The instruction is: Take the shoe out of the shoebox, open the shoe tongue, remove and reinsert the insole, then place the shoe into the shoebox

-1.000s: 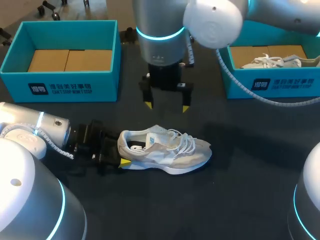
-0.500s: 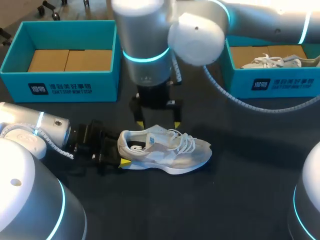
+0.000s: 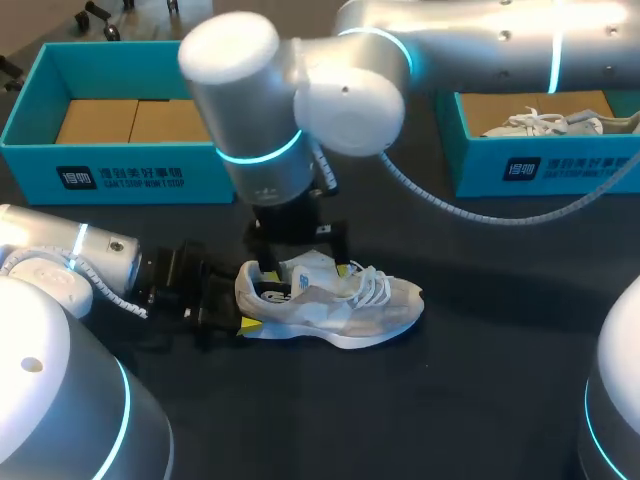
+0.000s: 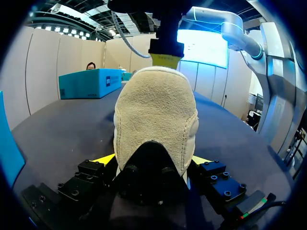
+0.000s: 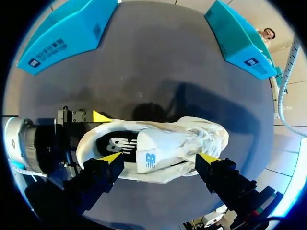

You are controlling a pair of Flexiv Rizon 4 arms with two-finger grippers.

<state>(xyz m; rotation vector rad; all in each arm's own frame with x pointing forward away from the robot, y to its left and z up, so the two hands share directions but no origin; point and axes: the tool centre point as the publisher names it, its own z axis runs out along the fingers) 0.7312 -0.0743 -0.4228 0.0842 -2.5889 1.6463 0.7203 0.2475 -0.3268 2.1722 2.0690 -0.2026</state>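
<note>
Left end effector (image 3: 243, 312) at shoe (image 3: 345, 305) heel, right end effector (image 3: 300, 264) above tongue

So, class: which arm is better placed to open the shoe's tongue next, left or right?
Right, probably. The right claw hangs open directly over the tongue, one finger on either side. The left claw is shut on the shoe at its heel, steadying it.
</note>
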